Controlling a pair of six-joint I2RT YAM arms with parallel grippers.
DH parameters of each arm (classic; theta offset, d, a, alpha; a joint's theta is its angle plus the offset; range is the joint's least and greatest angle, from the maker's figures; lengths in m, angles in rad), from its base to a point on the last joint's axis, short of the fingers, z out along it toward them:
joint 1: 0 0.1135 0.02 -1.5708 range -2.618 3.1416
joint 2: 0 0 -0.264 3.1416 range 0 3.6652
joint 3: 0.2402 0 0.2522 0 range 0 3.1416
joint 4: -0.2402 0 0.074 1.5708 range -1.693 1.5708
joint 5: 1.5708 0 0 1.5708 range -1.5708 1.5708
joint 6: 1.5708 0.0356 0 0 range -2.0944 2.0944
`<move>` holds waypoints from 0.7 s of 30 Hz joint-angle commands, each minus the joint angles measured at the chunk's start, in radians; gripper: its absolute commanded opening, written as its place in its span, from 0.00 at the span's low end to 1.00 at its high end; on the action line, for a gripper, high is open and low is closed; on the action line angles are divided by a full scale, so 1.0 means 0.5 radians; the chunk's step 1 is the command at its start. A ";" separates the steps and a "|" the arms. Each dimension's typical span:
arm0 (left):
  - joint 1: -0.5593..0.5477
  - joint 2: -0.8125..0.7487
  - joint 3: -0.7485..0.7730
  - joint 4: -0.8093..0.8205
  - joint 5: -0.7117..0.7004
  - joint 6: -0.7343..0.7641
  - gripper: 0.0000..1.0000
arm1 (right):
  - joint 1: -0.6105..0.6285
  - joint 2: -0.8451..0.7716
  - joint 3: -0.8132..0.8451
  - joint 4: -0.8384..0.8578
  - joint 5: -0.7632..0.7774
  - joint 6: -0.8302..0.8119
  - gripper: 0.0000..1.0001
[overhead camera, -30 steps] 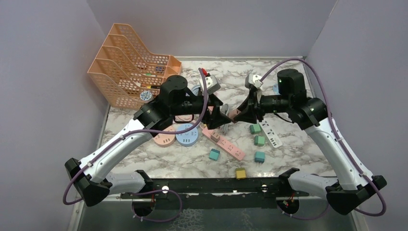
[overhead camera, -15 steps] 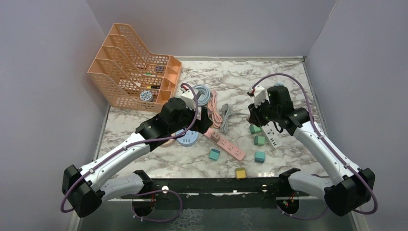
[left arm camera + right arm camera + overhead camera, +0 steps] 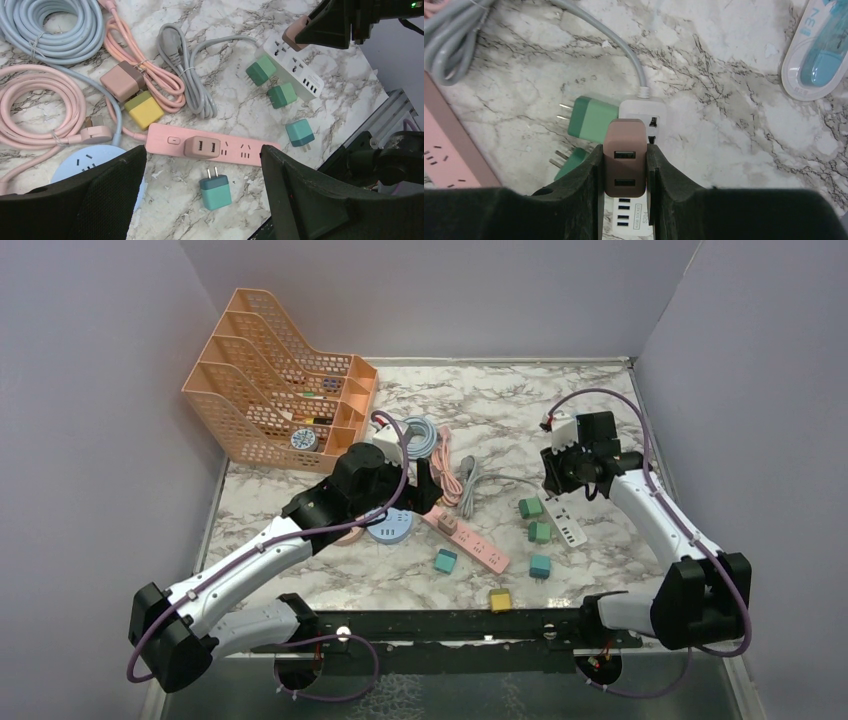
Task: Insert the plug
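Marble table (image 3: 500, 400) from above: the right gripper (image 3: 557, 483) hangs over the cable end of the white power strip (image 3: 568, 522), and the left gripper (image 3: 430, 485) is well to that strip's left. Left wrist view: its jaws are spread wide, holding nothing. Right wrist view: the fingers (image 3: 586, 175) clamp the brown plug (image 3: 625, 160) over the strip's cable end.

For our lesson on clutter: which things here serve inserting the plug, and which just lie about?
In the job: brown plug, right gripper holding it, white power strip beneath.
Lying about: pink power strip, teal plug, yellow plug, orange file tray.
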 commanded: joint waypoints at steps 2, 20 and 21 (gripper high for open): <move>0.020 -0.056 0.014 0.054 -0.009 0.052 0.87 | -0.110 0.096 -0.048 0.079 0.072 -0.170 0.01; 0.054 0.075 0.076 0.098 0.035 0.109 0.87 | -0.223 0.252 -0.114 0.175 -0.170 -0.263 0.01; 0.054 0.078 0.077 0.102 0.034 0.110 0.87 | -0.223 0.252 -0.120 0.186 -0.181 -0.265 0.01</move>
